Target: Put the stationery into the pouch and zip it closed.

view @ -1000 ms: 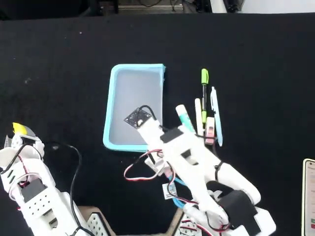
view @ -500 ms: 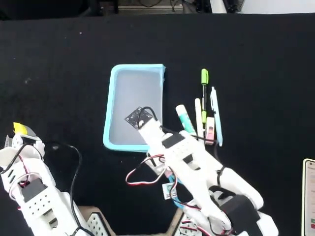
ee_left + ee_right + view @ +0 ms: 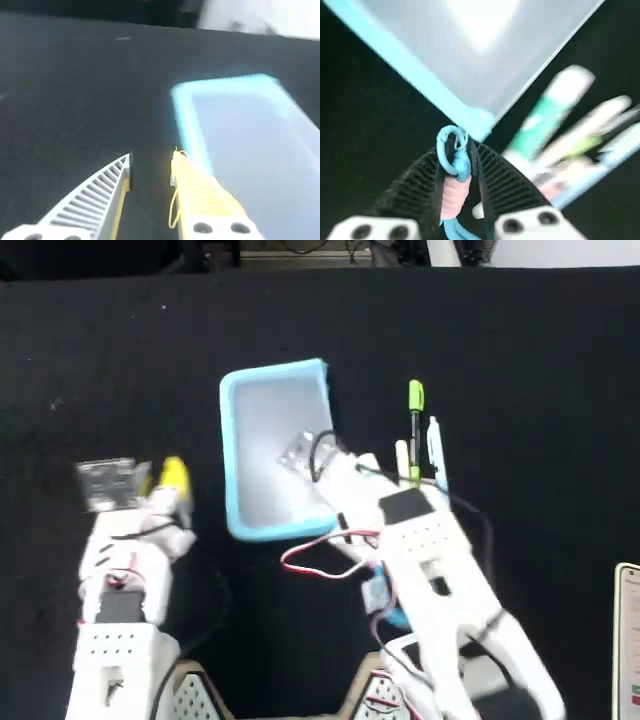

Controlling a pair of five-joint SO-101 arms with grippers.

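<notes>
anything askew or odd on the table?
The pouch lies slightly skewed to the row of pens, with the right gripper shut on its zip pull. Nothing spilled or damaged.

In the high view the right arm (image 3: 430, 570) hid the pouch's (image 3: 270, 440) near right corner and the lower ends of the pens (image 3: 415, 425), so their number could not be told, and a phone (image 3: 629, 640) was cut off by the right edge. In the right wrist view the pens were too blurred to tell apart, and the pull's (image 3: 453, 159) lower end was hidden between the jaws of the right gripper (image 3: 461, 150). Beyond the left gripper (image 3: 151, 159) the pouch was blurred and cut by the picture's edge.
</notes>
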